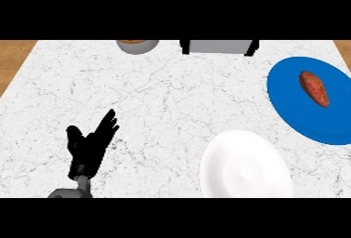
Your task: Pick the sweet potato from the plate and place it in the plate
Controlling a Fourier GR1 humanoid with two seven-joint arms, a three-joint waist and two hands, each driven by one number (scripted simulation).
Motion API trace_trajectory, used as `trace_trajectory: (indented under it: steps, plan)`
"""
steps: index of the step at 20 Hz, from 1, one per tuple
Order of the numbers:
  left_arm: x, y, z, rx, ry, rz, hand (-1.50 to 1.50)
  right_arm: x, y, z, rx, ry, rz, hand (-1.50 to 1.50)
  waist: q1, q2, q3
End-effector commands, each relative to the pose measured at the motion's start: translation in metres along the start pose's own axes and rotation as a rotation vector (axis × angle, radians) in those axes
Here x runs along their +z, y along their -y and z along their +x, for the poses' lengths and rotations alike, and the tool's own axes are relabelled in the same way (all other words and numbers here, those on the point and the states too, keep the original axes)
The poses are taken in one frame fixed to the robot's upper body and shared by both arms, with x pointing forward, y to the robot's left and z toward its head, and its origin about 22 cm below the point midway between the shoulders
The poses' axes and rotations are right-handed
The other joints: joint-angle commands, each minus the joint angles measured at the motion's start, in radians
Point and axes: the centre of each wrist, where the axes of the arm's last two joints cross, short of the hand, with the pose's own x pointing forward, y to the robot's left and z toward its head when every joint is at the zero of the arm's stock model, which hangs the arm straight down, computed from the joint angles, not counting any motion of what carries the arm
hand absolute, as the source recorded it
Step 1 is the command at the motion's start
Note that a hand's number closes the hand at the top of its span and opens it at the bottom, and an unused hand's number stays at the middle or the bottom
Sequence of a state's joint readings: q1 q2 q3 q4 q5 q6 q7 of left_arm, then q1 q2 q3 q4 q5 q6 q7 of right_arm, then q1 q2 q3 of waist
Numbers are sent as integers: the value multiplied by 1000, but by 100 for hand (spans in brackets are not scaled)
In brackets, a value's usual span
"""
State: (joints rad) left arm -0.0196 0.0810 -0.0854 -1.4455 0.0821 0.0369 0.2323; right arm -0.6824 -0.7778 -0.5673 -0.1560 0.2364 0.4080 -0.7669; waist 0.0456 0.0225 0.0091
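The left hand [87, 144] shows at the lower left of the head view, fingers straight and spread, holding nothing, well apart from both plates. The right hand is not in view. Across the marbled counter [158, 93], the white plate [264, 183] sits at the lower right with nothing on it. Just beyond it lies the blue plate [291, 111], and the sweet potato [314, 88] rests on that plate's upper part. This fits two readings: the sweet potato waiting on its starting plate, or already set down on its goal plate; the pictures do not settle which. The sweet potato looks long, tapered at both ends, reddish-brown, lying flat and slanted
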Motion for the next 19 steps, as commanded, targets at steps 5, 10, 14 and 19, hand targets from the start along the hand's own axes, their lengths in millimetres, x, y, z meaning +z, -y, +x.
trace_trajectory:
  steps: [5,10,14,19]
  plan:
    - [0,-5,-8,19,-18,15,0,41,35,-9,-20,34,163,-150,-14,-3,-1]
    - [3,0,-9,16,-30,15,0,62,63,0,52,13,195,-150,-23,-7,-1]
    - [-1,-13,-8,-3,-26,11,0,74,63,-8,85,15,191,-150,-25,-6,-1]
    - [11,1,-22,5,-41,31,0,87,60,-19,104,1,196,-150,-23,-11,-1]
